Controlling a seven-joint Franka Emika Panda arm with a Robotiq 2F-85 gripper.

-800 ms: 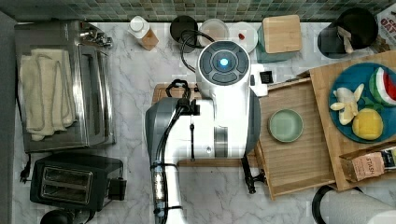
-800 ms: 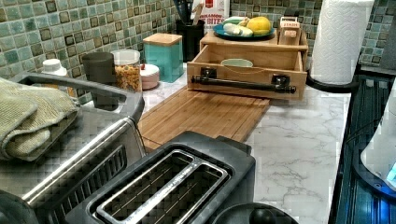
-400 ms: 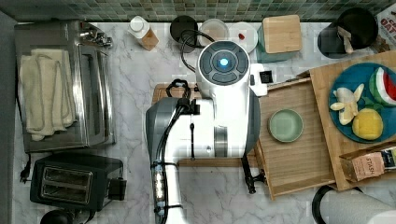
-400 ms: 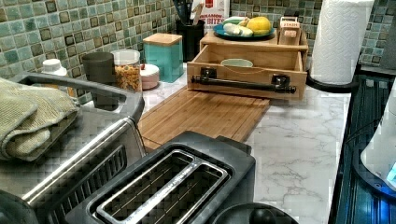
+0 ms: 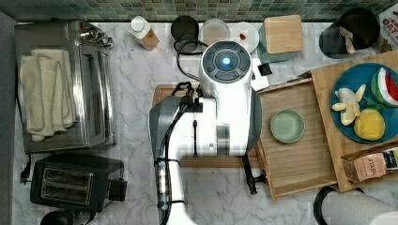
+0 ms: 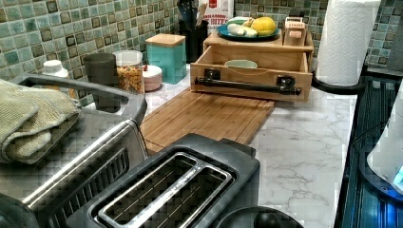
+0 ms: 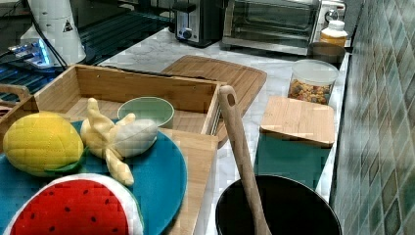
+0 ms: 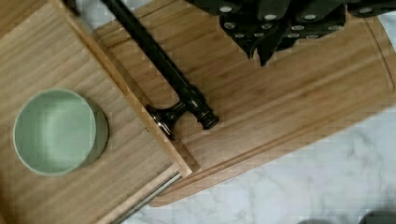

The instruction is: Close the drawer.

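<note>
Drawer [image 5: 300,164] is pulled well out from under the cabinet top [image 5: 328,84], sitting open on the marble tabletop [image 5: 131,70]; green bowl [image 5: 287,125] sits inside it, roughly mid-floor; black bar handle [image 6: 247,86] runs along the drawer front, facing the cutting board [image 6: 209,114]. End effector [image 8: 261,51] hangs over the cutting board, just off the handle's side and not touching it in the wrist view; honestly can't tell how far the fingers are spread, they're cut off by the frame edge, and it's got hold of nothing I can see. From the end effector, the handle [image 8: 159,70] is the nearest thing, then the drawer wall right behind it, then the bowl [image 8: 56,133] further in; arm [image 5: 225,103] covers most of the board in the top view. Beyond the drawer, on the cabinet top, a blue plate [image 7: 161,181] with toy fruit; toaster [image 5: 75,187] and toaster oven [image 5: 70,84] are close together on the far side of the board.
</note>
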